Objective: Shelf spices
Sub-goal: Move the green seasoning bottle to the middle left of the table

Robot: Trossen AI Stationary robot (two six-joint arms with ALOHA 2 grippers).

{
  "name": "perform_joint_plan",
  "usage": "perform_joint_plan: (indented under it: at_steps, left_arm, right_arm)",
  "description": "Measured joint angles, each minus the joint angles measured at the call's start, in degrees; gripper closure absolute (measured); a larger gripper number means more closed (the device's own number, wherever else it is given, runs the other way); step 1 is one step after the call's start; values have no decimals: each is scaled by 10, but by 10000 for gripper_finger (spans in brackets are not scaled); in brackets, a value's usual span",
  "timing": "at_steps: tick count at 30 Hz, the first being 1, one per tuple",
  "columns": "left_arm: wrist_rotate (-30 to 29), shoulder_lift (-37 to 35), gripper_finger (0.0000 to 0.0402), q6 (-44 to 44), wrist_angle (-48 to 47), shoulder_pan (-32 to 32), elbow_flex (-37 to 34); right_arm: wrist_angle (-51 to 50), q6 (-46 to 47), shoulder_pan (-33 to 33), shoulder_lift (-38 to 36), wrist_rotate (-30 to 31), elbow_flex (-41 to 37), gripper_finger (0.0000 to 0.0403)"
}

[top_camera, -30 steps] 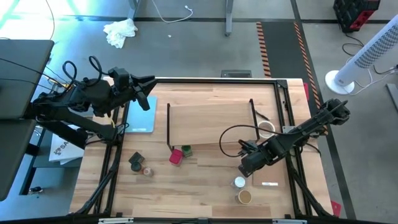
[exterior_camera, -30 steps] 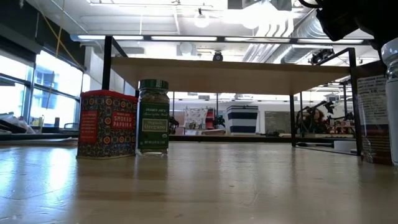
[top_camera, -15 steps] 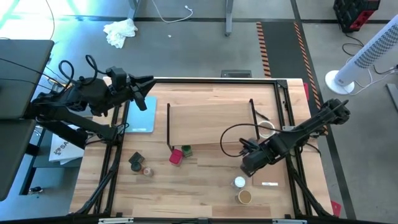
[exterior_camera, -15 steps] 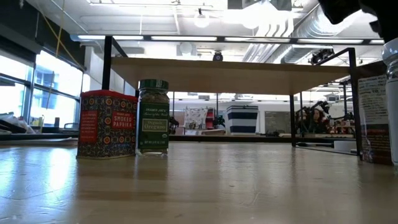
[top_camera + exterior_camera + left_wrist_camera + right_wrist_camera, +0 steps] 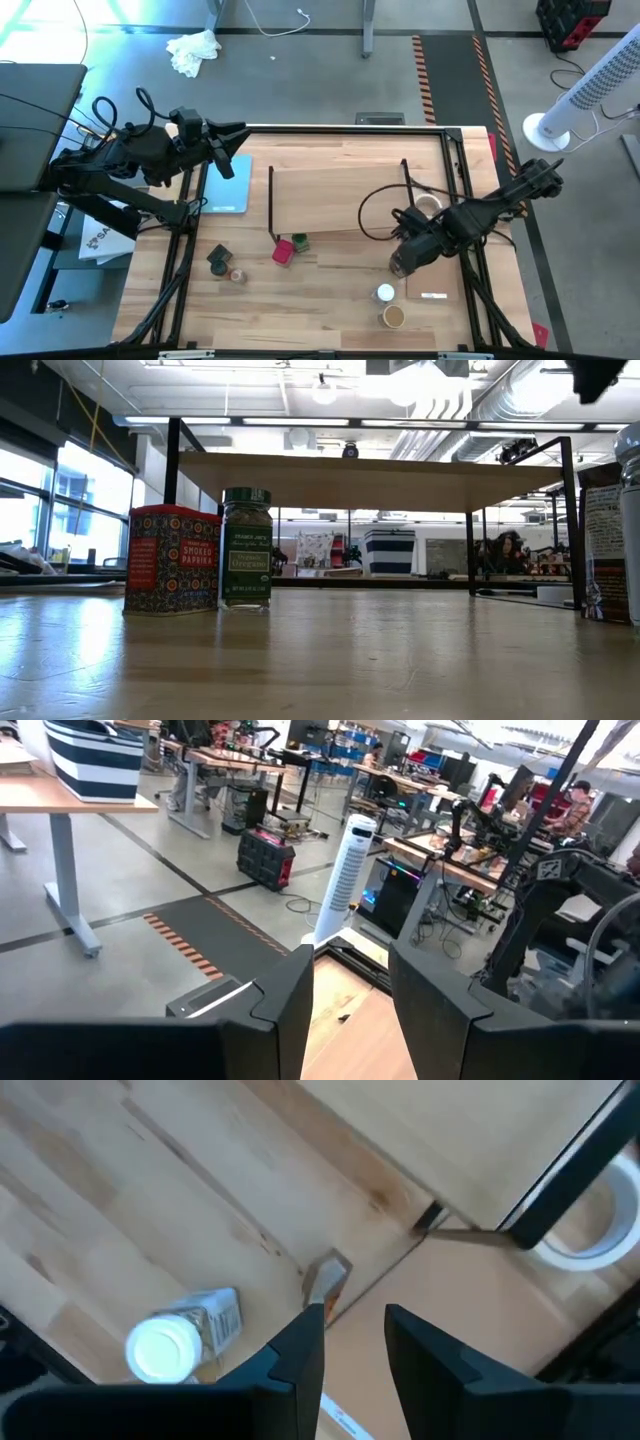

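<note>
Wooden table (image 5: 330,300), shelf (image 5: 335,195), red tin (image 5: 283,253), green-topped jar (image 5: 300,241), white-capped jar (image 5: 385,293), tape ring (image 5: 429,206), light-blue pad (image 5: 230,186)

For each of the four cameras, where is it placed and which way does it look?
High view: above, straight down on the shelf; both arms show.
Low view: at tabletop height, looking across under the shelf; a dark bit of arm shows at the top.
Left wrist: looks past its end effector into the room.
Right wrist: looks down past its end effector at the white-topped jar.
Shared: high view shows that jar too.
</note>
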Motion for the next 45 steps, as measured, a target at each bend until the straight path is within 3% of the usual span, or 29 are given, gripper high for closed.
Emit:
perform_joint_plan:
  at_steps: [7, 15, 18, 20, 23, 28, 30, 33, 40, 45]
  left_arm:
    - [1, 0, 272, 0, -1, 0, 0]
    - [4, 0, 272, 0, -1, 0, 0]
    - [12, 0, 272, 0, -1, 0, 0]
    - [20, 0, 272, 1, -3, 0, 0]
    - [65, -1, 272, 20, -16, 0, 0]
    - [206, 12, 297, 44, -62, -2, 1]
    - [245, 28, 329, 44, -89, -17, 1]
    - [259, 57, 388, 44, -116, -54, 0]
    - [276, 158, 400, 59, -172, -157, 0]
    - [267, 250, 401, 48, -196, -207, 0]
  right_arm:
    - [22, 25, 0, 0, 47, 32, 299]
    - [194, -22, 0, 1, 61, 14, 301]
    - [258, -34, -6, 22, 69, 10, 328]
    - [298, -43, -12, 47, 92, 9, 371]
    - [395, -72, -31, 96, 104, 9, 392]
    - [538, -122, -58, 164, 66, 8, 401]
    - [543, -116, -65, 166, 74, 8, 402]
    - [513, -130, -75, 140, 92, 8, 402]
    - [400, -156, -119, 73, 91, 8, 402]
    - [402, -187, -133, 63, 3, 10, 403]
